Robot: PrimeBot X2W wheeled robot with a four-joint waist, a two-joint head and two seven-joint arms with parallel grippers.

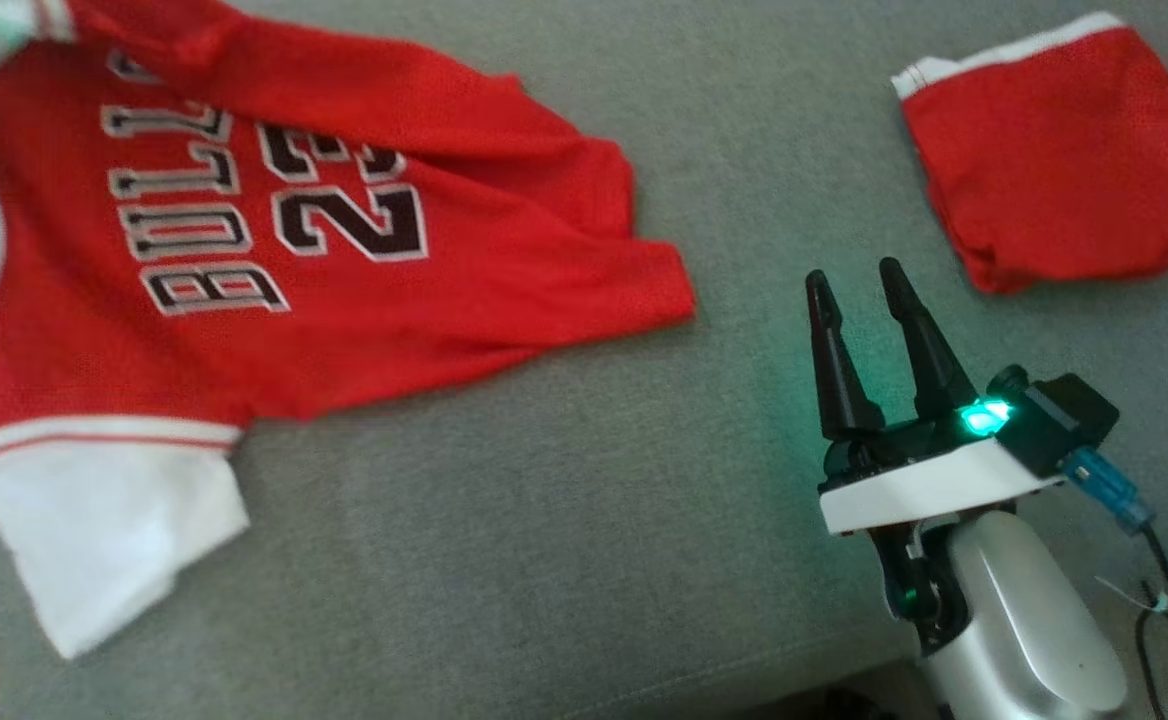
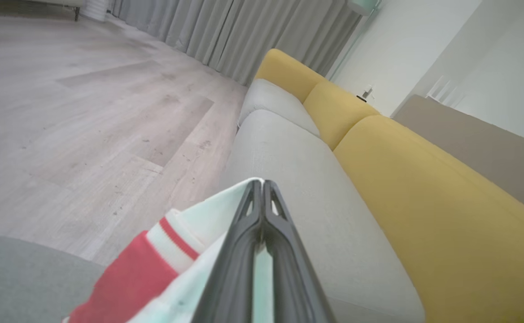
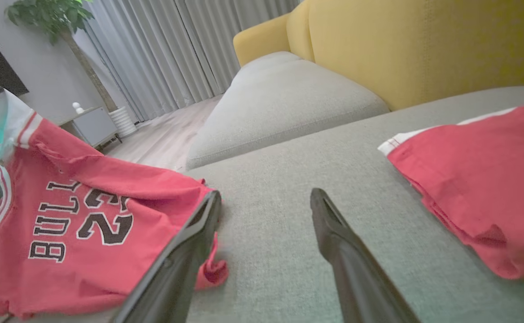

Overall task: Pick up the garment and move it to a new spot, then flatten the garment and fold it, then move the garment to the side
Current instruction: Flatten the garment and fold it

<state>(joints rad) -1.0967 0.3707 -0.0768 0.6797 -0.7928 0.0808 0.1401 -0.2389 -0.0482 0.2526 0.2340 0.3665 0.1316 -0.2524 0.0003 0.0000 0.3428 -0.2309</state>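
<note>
Jersey [image 1: 344, 250] laid on grey sofa seat [image 1: 594, 520], collar-to-hem axis set left-to-right. White-trimmed edge pinched by left tool [image 2: 262, 188] at far left. Right tool [image 1: 852, 270] spread, empty, placed just right of hem corner [image 1: 679, 300]; hem judged nearer it.

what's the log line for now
left gripper: shut on red-and-white mesh jersey | right gripper: open over grey fabric cushion

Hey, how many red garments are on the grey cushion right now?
2. The printed jersey spreads across the head view's left; a smaller bunched red garment lies at the upper right. More could lie outside the frame.
</note>
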